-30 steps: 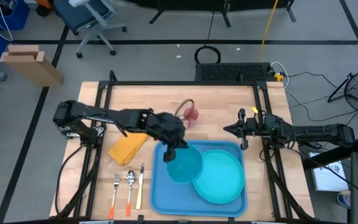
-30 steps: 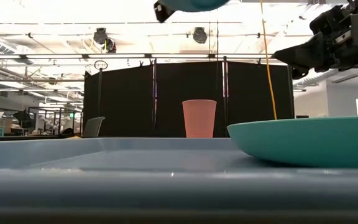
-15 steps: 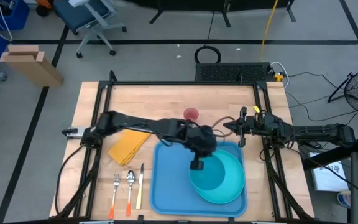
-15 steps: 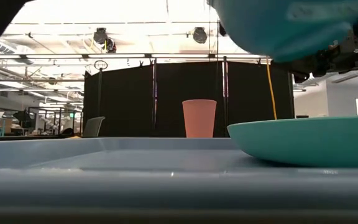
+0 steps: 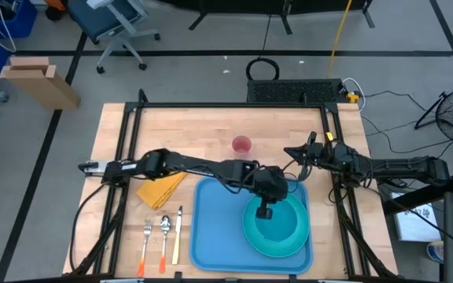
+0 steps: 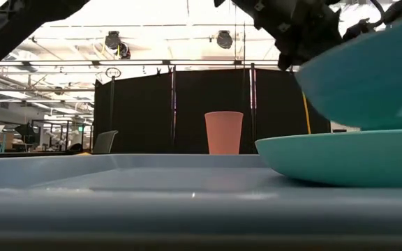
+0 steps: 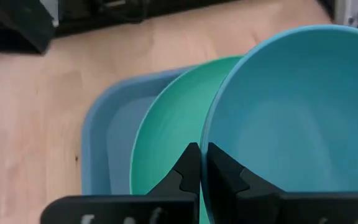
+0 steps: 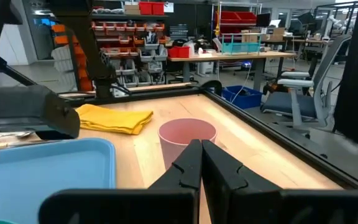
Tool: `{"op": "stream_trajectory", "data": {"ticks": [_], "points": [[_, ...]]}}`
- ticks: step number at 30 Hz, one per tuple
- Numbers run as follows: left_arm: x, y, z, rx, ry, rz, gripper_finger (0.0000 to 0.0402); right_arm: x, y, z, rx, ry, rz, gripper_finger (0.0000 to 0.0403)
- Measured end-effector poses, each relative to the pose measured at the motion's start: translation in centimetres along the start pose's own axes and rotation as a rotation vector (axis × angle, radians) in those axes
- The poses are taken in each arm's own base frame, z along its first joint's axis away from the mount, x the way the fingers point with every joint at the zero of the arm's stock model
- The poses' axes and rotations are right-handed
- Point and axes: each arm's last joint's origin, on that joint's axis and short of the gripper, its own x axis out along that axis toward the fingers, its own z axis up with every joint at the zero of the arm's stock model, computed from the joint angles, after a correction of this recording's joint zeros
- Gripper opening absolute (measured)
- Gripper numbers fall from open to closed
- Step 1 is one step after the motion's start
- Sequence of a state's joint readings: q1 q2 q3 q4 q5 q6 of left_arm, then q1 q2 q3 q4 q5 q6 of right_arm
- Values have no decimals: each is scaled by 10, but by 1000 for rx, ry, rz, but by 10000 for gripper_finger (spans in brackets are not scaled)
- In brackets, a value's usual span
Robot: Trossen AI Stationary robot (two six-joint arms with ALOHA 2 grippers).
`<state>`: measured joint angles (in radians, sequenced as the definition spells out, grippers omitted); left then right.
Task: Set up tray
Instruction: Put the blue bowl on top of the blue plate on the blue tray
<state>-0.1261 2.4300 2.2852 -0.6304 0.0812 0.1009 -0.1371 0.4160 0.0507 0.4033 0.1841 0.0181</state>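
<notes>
My left gripper (image 5: 264,211) is shut on the small blue bowl (image 5: 280,226) and holds it over the round turquoise plate (image 5: 291,196). The plate lies on the right half of the large blue tray (image 5: 211,236). In the low view the bowl (image 6: 368,77) hangs tilted just over the plate (image 6: 347,157); whether they touch, I cannot tell. My right gripper (image 5: 288,151) is shut and touches nothing. It hovers right of the pink cup (image 5: 241,145), which stands upright on the wood beyond the tray. My left gripper pinches the bowl's rim (image 7: 205,146), one finger (image 7: 190,167) outside the wall and the other finger (image 7: 221,169) inside the hollow. The fingers come from above, slanting down. The bowl is tilted, its open side turned up.
A folded yellow cloth (image 5: 162,187) lies left of the tray. A fork (image 5: 146,236), a spoon (image 5: 163,234) and a knife (image 5: 178,236) lie side by side near the table's near edge. The tray's left half is bare. A black frame stands along the table's sides.
My left gripper has carried the bowl from above the tray's far left part toward the table's right and near edge, over the plate, and has come down with it. My right gripper has swung a little toward the far edge, nearer the cup.
</notes>
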Motion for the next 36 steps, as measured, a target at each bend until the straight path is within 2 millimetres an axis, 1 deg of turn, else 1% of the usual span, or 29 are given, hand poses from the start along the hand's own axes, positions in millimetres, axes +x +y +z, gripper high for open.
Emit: {"op": "stream_trajectory", "data": {"ticks": [3, 10, 16, 27, 33, 36], "points": [[5, 1, -4, -3, 20, 11, 8, 0, 0, 0, 0, 0, 0, 0], [3, 2, -3, -9, 19, 23, 8, 0, 0, 0, -1, 5, 0, 0], [13, -3, -16, -5, 67, 23, 8, 0, 0, -2, -4, 24, 0, 0], [14, -2, -17, 8, 63, 21, 8, 0, 0, -2, -4, 23, -1, 0], [27, -2, -21, 4, 48, 13, 8, 0, 0, -3, 2, 35, -2, 0], [29, -1, -24, -11, 56, -9, 15, 0, 0, -4, 8, 42, -3, 0]]}}
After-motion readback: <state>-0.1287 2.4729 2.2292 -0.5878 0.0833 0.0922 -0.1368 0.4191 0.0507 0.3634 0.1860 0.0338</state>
